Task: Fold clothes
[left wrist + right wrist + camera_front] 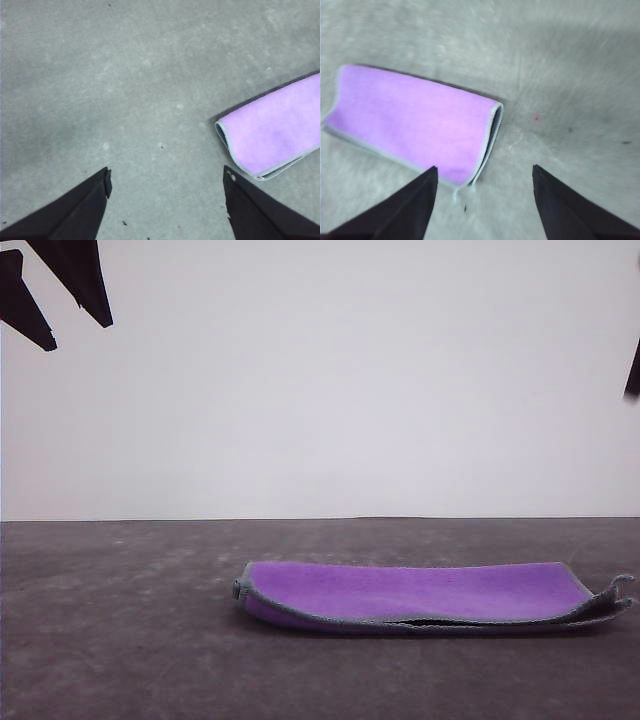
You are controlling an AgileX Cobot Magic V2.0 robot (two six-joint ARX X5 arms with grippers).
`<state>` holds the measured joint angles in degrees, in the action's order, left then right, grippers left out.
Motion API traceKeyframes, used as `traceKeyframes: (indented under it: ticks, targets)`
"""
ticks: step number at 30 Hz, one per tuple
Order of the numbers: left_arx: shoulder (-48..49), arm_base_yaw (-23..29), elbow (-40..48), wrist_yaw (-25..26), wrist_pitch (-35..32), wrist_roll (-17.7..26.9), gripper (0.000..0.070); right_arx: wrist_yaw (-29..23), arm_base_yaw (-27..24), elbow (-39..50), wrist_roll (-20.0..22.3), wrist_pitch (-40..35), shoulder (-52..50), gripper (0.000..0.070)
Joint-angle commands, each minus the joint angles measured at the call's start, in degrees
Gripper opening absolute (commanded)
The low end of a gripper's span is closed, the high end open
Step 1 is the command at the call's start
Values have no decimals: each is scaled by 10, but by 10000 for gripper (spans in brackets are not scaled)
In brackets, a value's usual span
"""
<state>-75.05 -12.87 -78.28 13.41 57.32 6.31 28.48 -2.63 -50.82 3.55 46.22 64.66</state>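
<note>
no readable text, labels or numbers

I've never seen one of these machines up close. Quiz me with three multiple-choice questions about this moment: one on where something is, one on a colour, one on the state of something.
1. Where does the cloth lie?
A. On the grey table, right of centre in the front view
B. Hanging from the left fingers
C. Draped over the right arm

2. Which colour faces up on the cloth?
A. Green
B. Bright purple
C. White

3. In what state is the left gripper?
A. Shut on the cloth
B. Shut on nothing
C. Open, holding nothing

Answers:
1. A: the front view shows it flat on the table, with no fingers touching it.
2. B: all three views show a purple top with grey stitched edging.
3. C: the left wrist view shows its fingers spread wide over bare table, the cloth off to one side.
</note>
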Motion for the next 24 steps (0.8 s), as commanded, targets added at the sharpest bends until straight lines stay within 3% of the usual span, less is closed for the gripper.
traceKeyframes:
  ticks: [1, 16, 24]
  targets:
    - [-4, -1, -10, -1, -2, -5, 434, 16, 1, 16, -30, -29, 16, 383]
    - [-4, -3, -10, 2, -2, -12, 434, 131, 20, 45, -46, -124, 232, 383]
    - [-4, -4, -10, 8, -2, -14, 434, 136, 44, 45, -57, -144, 286, 381]
